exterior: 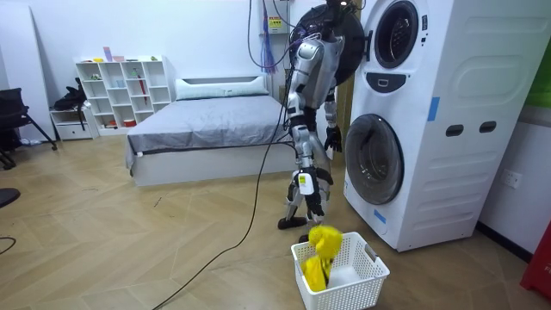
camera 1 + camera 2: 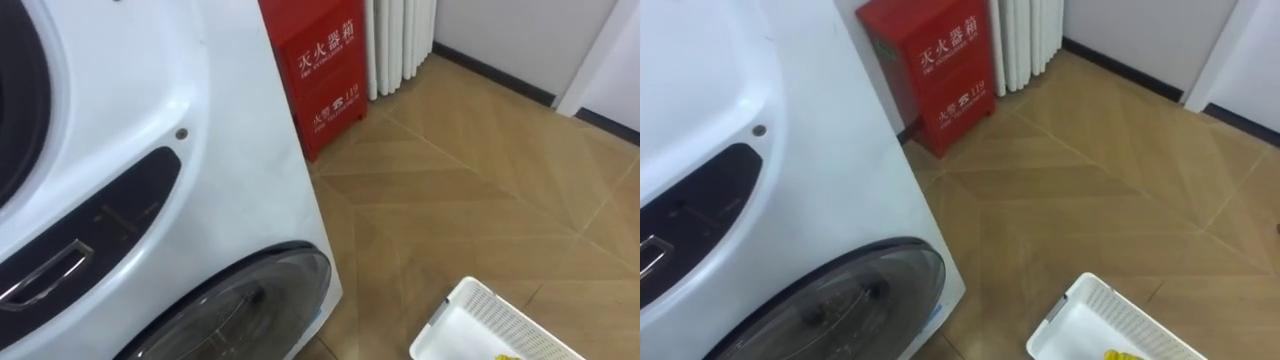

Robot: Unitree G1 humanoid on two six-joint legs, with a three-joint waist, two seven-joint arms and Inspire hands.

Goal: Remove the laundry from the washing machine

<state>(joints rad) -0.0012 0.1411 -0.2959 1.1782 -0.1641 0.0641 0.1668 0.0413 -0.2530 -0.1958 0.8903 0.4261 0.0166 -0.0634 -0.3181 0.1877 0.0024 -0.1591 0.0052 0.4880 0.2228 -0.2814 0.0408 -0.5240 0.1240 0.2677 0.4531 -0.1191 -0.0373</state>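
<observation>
We've got the robot standing right up against the stacked washing machine (image 1: 413, 129), with the round lower door (image 2: 250, 300) shut. The yellow clothes (image 1: 323, 251) are in the white basket (image 1: 351, 291) on the floor, just to the robot's right. Its left hand (image 1: 332, 139) hangs near the lower door and its right hand (image 1: 303, 182) lower by its leg. The left hand is open, but we honestly can't tell how the right one is set. A red box (image 2: 320, 70) sits beside the machine.
</observation>
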